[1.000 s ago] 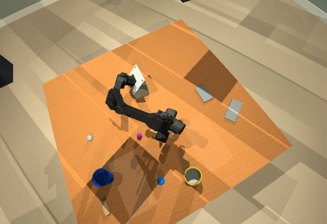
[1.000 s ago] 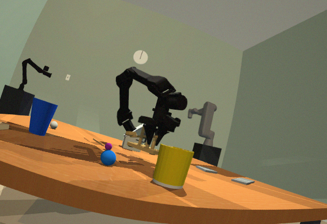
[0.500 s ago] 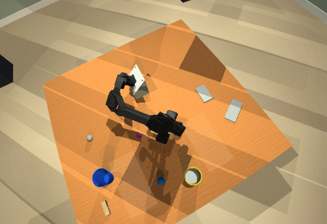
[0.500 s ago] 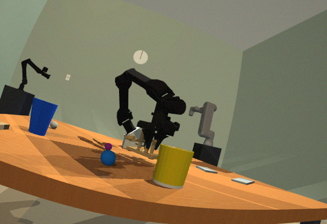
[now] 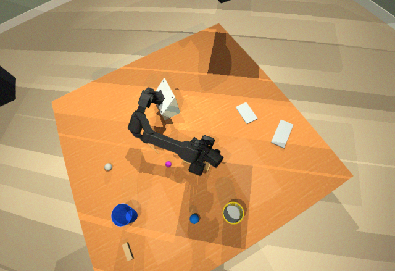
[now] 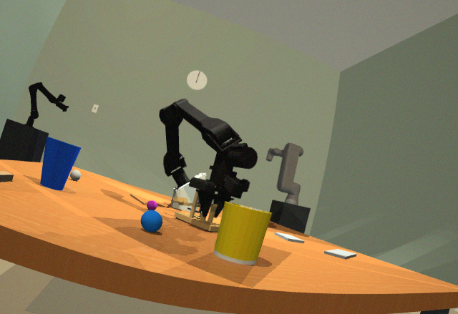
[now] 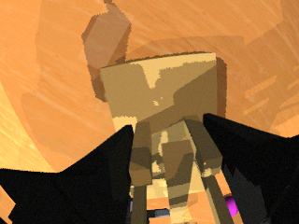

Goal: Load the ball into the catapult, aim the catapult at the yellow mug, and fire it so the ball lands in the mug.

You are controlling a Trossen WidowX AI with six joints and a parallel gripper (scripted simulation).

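Note:
My gripper (image 6: 211, 216) (image 7: 168, 125) points down and is shut on the wooden catapult, with its fingers on the outer sides of the two uprights. The catapult (image 6: 195, 222) (image 7: 187, 93) has its flat base on the table; in the top view the arm hides most of it. Whether its cup holds anything cannot be told. A magenta ball (image 5: 168, 163) (image 6: 152, 204) (image 7: 231, 205) lies beside the catapult. A blue ball (image 5: 194, 218) (image 6: 151, 221) and a whitish ball (image 5: 108, 166) (image 6: 75, 174) lie farther off. The yellow mug (image 5: 232, 212) (image 6: 242, 232) stands upright near the table edge.
A blue cup (image 5: 121, 214) (image 6: 59, 164) stands left of the blue ball, near a small wooden block (image 5: 127, 250) (image 6: 5, 176). A white angled stand (image 5: 165, 93) is by the arm's base. Two flat pale plates (image 5: 246, 112) (image 5: 282, 133) lie on the right.

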